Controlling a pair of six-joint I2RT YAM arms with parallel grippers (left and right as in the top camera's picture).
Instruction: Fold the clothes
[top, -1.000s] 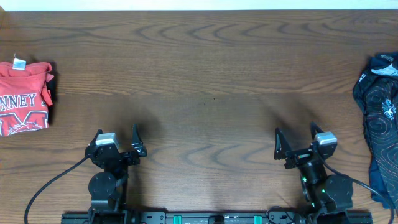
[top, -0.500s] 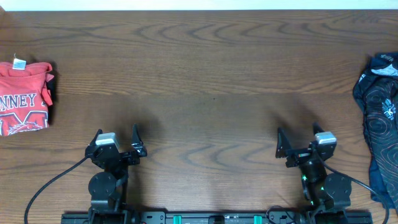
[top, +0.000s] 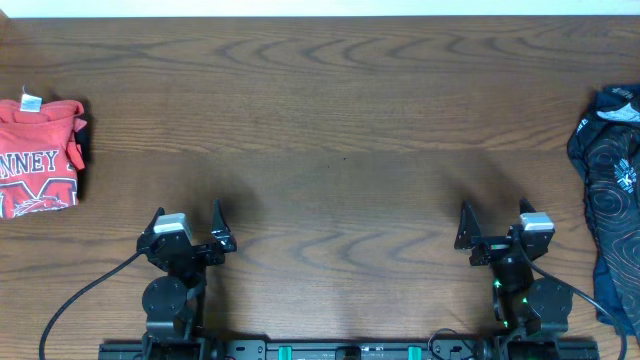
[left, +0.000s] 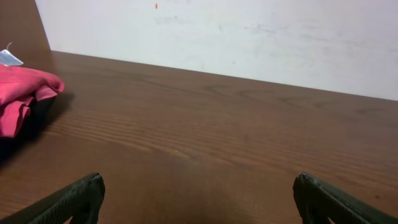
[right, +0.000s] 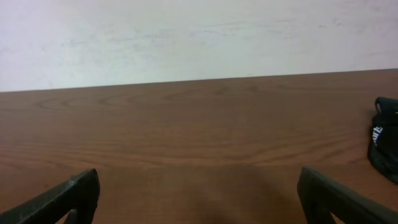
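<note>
**A:** Start at the near edge. What are the arms doing?

**B:** Both sit back at the near edge of the worktop (top: 340, 120). The left gripper (top: 188, 214) has its fingers spread wide and released, with nothing between them. The right gripper (top: 494, 212) is the same, released and holding nothing.

**A:** And the clothes?

**B:** The navy swirl-patterned garment (top: 608, 190) runs along the right edge from near to far. It is crumpled, lies to the right of the right arm, and is partly cut off in the overhead view. Farther out, at the left edge, the coral-red T-shirt (top: 38, 160) lies well apart from the left gripper. It is a compact squared stack with the lettering up, and a dark cloth (top: 84, 130) shows at its right side.

**A:** So how far along?

**B:** I'd judge 1 of the 2 main pieces done, since the T-shirt looks folded and parked. The navy one looks unfolded, so that remains. Whether the dark cloth is folded I cannot tell.

**A:** Room to work?

**B:** Plenty. The middle is bare wood right out to the far edge, where a pale wall (left: 249, 31) stands. The navy garment would need pulling left to the middle. I cannot tell whether it hangs over the right edge.
</note>
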